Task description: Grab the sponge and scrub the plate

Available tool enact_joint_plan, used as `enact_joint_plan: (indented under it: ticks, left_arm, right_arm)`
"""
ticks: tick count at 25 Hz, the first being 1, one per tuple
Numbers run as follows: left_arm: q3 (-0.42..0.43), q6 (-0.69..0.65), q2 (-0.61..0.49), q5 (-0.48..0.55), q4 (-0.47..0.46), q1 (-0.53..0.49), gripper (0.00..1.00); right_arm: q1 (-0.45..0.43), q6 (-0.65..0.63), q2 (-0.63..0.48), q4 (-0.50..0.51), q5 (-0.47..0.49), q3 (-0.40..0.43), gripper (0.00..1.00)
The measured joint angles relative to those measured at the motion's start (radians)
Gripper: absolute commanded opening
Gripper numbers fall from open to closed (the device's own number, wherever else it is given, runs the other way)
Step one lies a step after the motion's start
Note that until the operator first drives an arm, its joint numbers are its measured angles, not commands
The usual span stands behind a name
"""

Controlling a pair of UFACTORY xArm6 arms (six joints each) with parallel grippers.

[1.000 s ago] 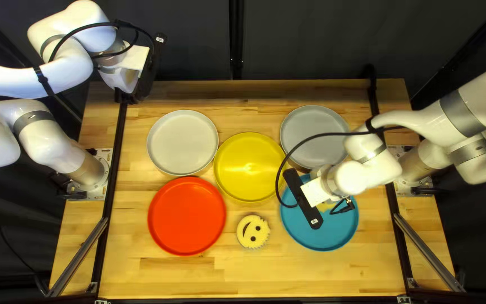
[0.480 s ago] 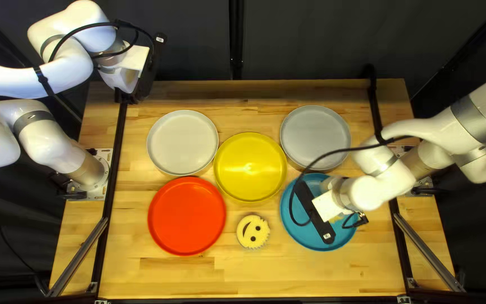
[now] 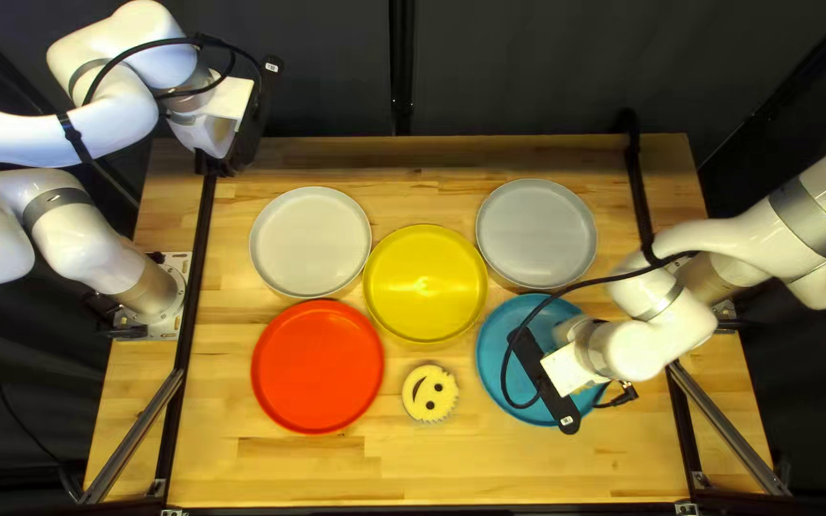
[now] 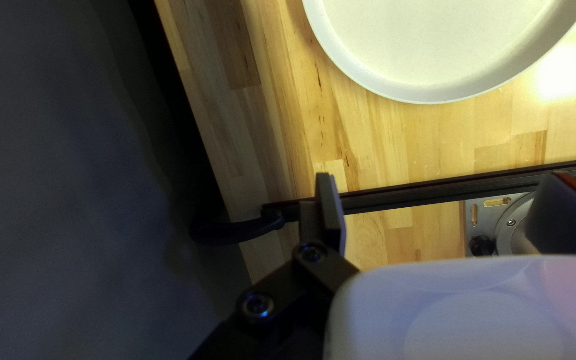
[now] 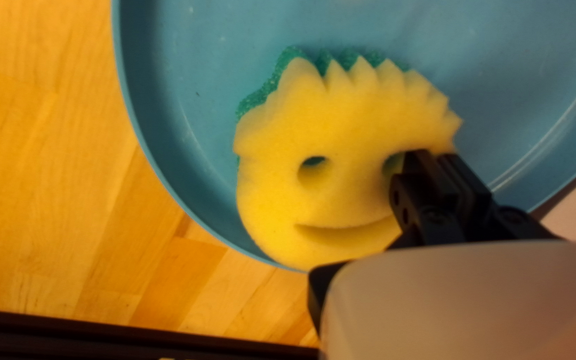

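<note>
Yellow sponge (image 5: 341,200) could twist or slip if R end effector (image 5: 437,159) drags hard, b/c it's prob. pinched only at one edge, fingers closed on it. Sponge's bulk sits beside those fingers, over blue plate (image 5: 168,87) near its rim. L end effector (image 4: 445,183), well away from plate, is open.

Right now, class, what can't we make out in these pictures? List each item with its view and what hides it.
- Sponge on the blue plate, top left view: hidden under my right arm and gripper.
- Most of the sponge's green layer, right wrist view: behind its yellow face.
- Speck on the blue plate, right wrist view: too small to identify.
- Far part of the pale plate, left wrist view: cut off by the edge.
</note>
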Motion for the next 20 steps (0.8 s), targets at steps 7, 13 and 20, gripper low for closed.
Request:
enact_joint_plan:
  ticks: [7, 13, 20]
  left_arm:
    - [0.000, 0.000, 0.000, 0.000, 0.000, 0.000, 1.00]
    - [0.000, 0.000, 0.000, 0.000, 0.000, 0.000, 1.00]
    - [0.000, 0.000, 0.000, 0.000, 0.000, 0.000, 1.00]
  right_arm:
    - [-0.025, -0.025, 0.117, -0.050, 0.011, -0.138, 0.00]
    - [-0.028, -0.027, 0.123, -0.066, -0.008, -0.124, 0.00]
    - [-0.021, -0.021, 0.052, -0.034, -0.028, -0.019, 0.00]
